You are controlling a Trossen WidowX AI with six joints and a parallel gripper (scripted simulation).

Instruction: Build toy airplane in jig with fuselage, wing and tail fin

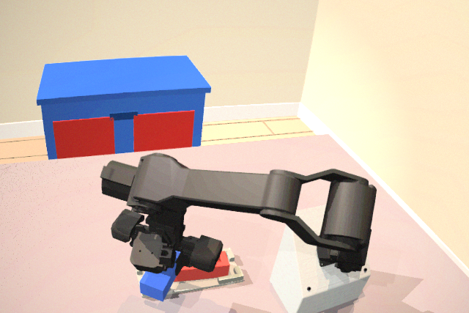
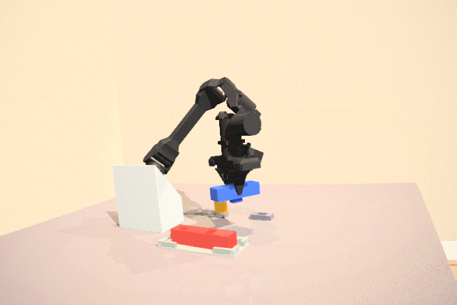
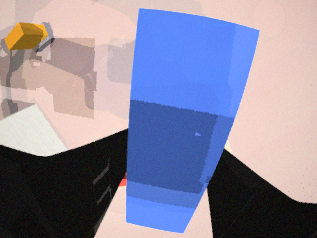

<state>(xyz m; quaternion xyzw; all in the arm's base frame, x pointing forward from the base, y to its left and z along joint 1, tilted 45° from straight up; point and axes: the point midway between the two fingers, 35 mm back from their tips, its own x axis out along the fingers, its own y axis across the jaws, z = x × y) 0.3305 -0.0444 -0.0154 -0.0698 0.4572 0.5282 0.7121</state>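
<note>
The red fuselage [image 1: 202, 272] [image 2: 203, 238] lies in the pale cradle [image 1: 231, 278] [image 2: 223, 251] and looks flat, with its sockets facing up. My gripper [image 2: 235, 188] [image 3: 172, 139] is shut on the blue wing [image 1: 155, 286] [image 2: 221, 193] [image 3: 183, 59]. The wing is roughly level in the air, its tab pointing down, clear of the fuselage in the exterior view. In the top view the arm and wing hide part of the fuselage and cradle. The orange tail fin [image 2: 221, 207] [image 3: 22, 38] stands in a small grey holder [image 2: 223, 215]; the wing hides its top in the exterior view.
A second grey holder [image 2: 262, 216] stands to the right of the fin's holder in the exterior view, with nothing on it. The white wedge-shaped base block [image 1: 333, 294] [image 2: 138, 198] stands beside the cradle, under the arm's shoulder. A blue and red cabinet [image 1: 121, 78] stands beyond the table.
</note>
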